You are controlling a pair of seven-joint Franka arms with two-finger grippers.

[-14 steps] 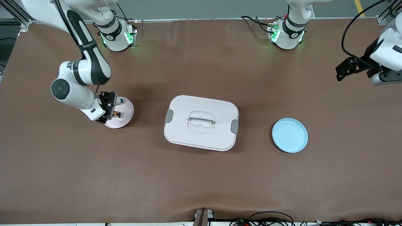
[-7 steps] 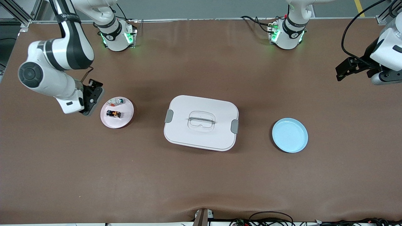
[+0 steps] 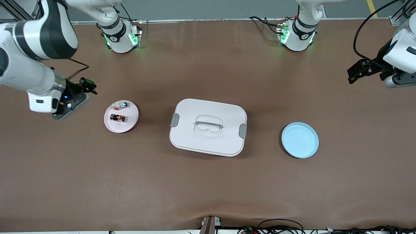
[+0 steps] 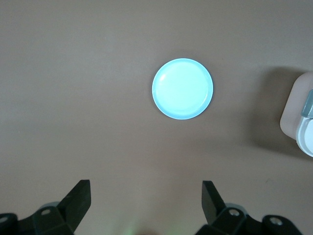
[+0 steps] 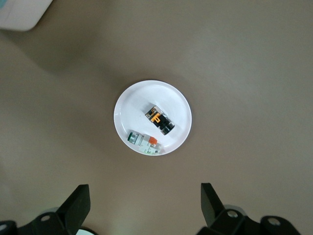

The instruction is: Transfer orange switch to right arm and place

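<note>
Lying on the pink plate (image 3: pixel 129 124), the orange switch (image 3: pixel 117 117) is free, its long axis running along the counter (image 3: pixel 208 188). Right hand (image 3: pixel 85 88), fingers apart, hovers nearby; left hand (image 3: pixel 357 72) waits, fingers apart.

front overhead; both wrists look straight down, high.

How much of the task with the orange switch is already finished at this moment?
It looks finished: the orange switch lies on the pink plate beside a small white-green-red piece. Nothing is in hand: the right gripper hangs open near that plate, and the left gripper waits open above the table's end. Nothing visible remains.
</note>
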